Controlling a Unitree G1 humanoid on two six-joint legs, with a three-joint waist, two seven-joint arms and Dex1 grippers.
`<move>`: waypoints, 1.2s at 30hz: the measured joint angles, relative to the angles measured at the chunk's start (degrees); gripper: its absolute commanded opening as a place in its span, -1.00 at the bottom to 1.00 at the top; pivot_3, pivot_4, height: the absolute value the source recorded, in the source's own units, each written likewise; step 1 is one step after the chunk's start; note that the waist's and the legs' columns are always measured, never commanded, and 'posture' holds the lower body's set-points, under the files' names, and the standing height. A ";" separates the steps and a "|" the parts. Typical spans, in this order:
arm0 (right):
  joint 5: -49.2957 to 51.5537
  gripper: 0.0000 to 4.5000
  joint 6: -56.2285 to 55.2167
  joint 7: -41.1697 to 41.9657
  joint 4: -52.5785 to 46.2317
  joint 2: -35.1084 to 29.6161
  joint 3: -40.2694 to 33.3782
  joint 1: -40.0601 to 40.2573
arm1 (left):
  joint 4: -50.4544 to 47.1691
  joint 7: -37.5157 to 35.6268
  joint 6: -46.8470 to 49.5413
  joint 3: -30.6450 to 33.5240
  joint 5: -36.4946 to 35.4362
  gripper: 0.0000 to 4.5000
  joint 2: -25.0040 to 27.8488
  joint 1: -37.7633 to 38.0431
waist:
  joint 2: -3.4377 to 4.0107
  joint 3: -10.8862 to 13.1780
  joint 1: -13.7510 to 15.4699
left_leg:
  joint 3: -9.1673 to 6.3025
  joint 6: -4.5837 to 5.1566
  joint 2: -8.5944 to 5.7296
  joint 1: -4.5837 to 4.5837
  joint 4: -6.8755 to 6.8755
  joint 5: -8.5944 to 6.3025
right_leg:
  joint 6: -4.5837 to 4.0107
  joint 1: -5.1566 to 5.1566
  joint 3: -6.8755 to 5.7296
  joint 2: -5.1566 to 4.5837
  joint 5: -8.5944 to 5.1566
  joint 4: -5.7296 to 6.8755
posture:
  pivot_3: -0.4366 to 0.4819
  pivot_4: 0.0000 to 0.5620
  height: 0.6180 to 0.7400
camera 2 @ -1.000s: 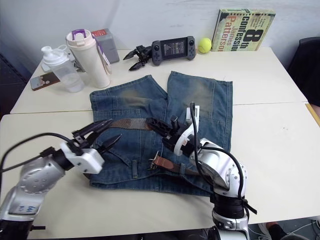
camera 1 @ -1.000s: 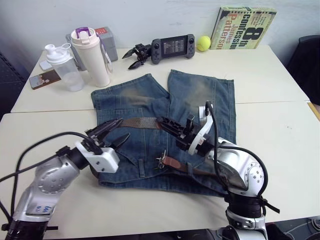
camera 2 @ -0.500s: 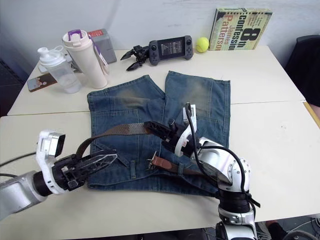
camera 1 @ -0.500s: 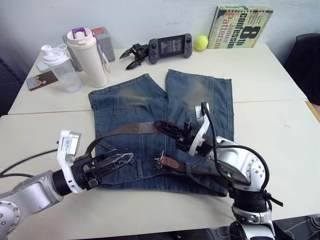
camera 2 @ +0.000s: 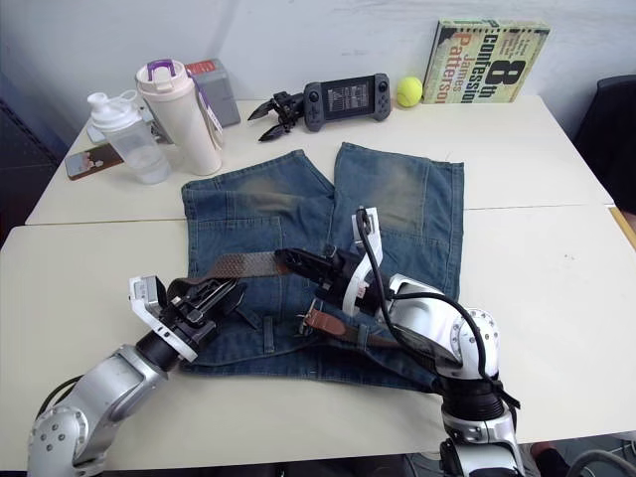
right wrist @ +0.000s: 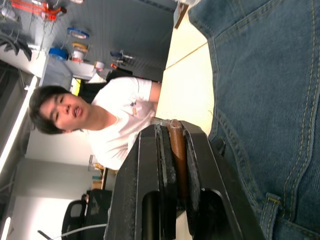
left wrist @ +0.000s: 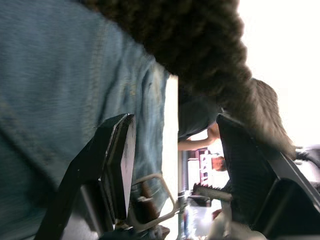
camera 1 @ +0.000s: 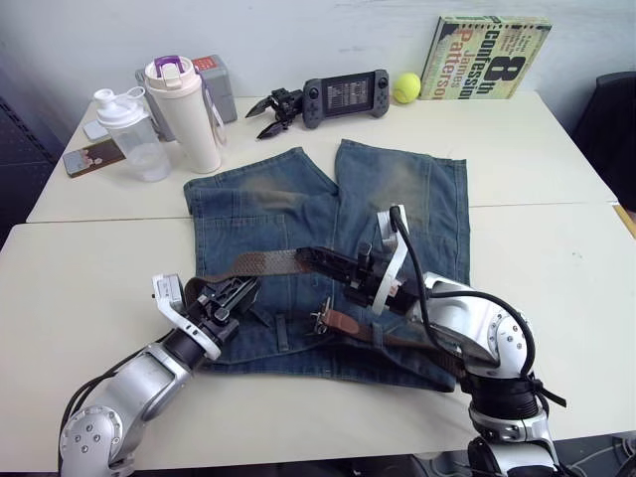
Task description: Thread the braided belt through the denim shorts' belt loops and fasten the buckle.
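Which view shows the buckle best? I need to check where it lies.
The left eye view: the buckle lies in the open on the denim shorts. The right eye view matches. The left wrist view shows a partial metal frame, blurred.

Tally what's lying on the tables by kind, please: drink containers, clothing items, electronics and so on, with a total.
Drink bottles: 2, cream tumbler and clear shaker
Clothing: 2, denim shorts and braided belt
Electronics: 2, handheld game console and phone
Books: 1
Balls: 1, tennis ball
Boxes: 1, grey
Spare black claw: 1
Total: 10
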 measured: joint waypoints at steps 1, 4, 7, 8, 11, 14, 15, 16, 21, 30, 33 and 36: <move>0.00 -1.00 -0.12 0.00 0.00 -0.05 0.35 0.51 | -0.47 -0.06 0.44 0.09 0.00 0.27 -0.39 0.04 | 0.00 0.00 -0.03 | 0.00 0.00 0.01 -0.01 0.00 0.00 | 0.00 0.00 0.00 0.02 0.00 -0.01 | -0.05 -0.47 0.98; 0.05 -1.00 -1.07 -0.01 0.02 0.05 0.76 0.60 | -1.89 -1.78 2.24 1.03 0.00 0.27 0.49 1.07 | 0.00 0.00 -0.06 | 0.01 0.00 0.03 0.01 -0.03 0.00 | 0.00 0.00 0.03 0.05 0.00 -0.01 | -0.05 -0.47 0.98; 0.05 -1.00 -2.40 -0.28 0.53 1.19 -0.03 0.42 | -2.16 -3.65 4.15 1.66 -0.01 0.27 3.91 3.33 | 0.01 0.00 -0.07 | 0.02 -0.02 0.03 0.01 -0.11 0.01 | 0.00 -0.02 0.06 0.05 0.00 -0.02 | -0.05 -0.47 0.98; 0.05 -1.00 -2.55 -0.41 0.91 1.44 -0.25 0.24 | -2.17 -4.30 4.68 1.67 -0.01 0.27 4.94 3.69 | 0.01 0.00 -0.08 | 0.02 -0.03 0.03 0.01 -0.12 0.02 | 0.00 -0.04 0.06 0.05 0.00 -0.03 | -0.05 -0.47 0.98; 0.05 -1.00 -3.08 -0.91 2.16 2.30 -1.18 -0.44 | -3.16 -6.35 5.65 1.95 -0.01 0.27 8.64 4.88 | 0.01 0.00 0.03 | 0.01 -0.06 0.00 0.02 -0.13 0.03 | 0.00 -0.04 0.07 0.00 0.00 -0.09 | -0.05 -0.47 0.98; 0.05 -1.00 -2.79 -0.94 2.47 2.21 -1.22 -1.07 | -3.75 -5.01 3.67 1.83 -0.11 0.27 5.93 3.56 | 0.01 0.00 0.20 | 0.01 -0.06 -0.02 0.02 -0.13 0.03 | 0.00 -0.03 0.06 -0.03 0.00 -0.13 | -0.05 -0.47 0.98; 0.05 -1.00 -2.38 -0.92 2.47 2.08 -1.14 -1.06 | -3.75 -4.03 2.81 1.63 -0.12 0.27 4.76 2.64 | 0.01 0.00 0.29 | 0.00 -0.06 -0.01 0.01 -0.11 0.03 | 0.00 -0.02 0.04 -0.02 0.00 -0.23 | -0.05 -0.47 0.98; 0.05 -1.00 -2.06 -0.92 2.43 1.92 -0.97 -1.01 | -3.78 -3.04 2.00 1.48 -0.16 0.27 3.98 1.82 | 0.01 0.00 0.29 | 0.00 -0.06 0.01 0.00 -0.12 0.03 | 0.00 -0.01 0.05 0.00 0.00 -0.31 | -0.05 -0.47 0.98; 0.05 -1.00 -1.72 -0.92 2.38 1.19 -0.90 -0.68 | -4.64 2.77 -2.80 1.12 -0.21 0.27 -3.44 -1.62 | 0.01 0.00 0.16 | 0.05 -0.06 0.03 -0.01 -0.14 0.04 | 0.00 0.00 0.06 0.04 0.00 -0.36 | -0.05 -0.47 0.98; 0.05 -1.00 -1.74 -0.92 2.14 1.01 -0.43 0.15 | -5.98 6.75 -3.74 2.48 -0.25 0.27 -6.13 -1.57 | 0.01 0.00 0.19 | 0.06 -0.06 0.03 0.00 -0.16 0.04 | 0.00 0.00 0.08 0.06 0.00 -0.39 | -0.05 -0.47 0.98; 0.05 -1.00 -1.81 -0.92 1.92 1.00 -0.23 0.15 | -5.97 6.64 -2.62 2.57 -0.27 0.17 -5.42 -0.25 | 0.01 0.00 0.15 | 0.06 -0.06 0.04 0.00 -0.17 0.04 | 0.00 0.00 0.08 0.06 0.00 -0.40 | -0.05 -0.47 0.98; 0.05 -1.00 -1.95 -0.98 1.49 0.64 0.00 0.15 | -5.78 6.42 -1.69 2.51 -0.26 -0.21 -4.78 0.82 | 0.01 0.00 0.19 | 0.05 -0.07 0.05 0.00 -0.20 0.04 | 0.00 0.00 0.07 0.07 0.00 -0.42 | -0.05 -0.47 0.98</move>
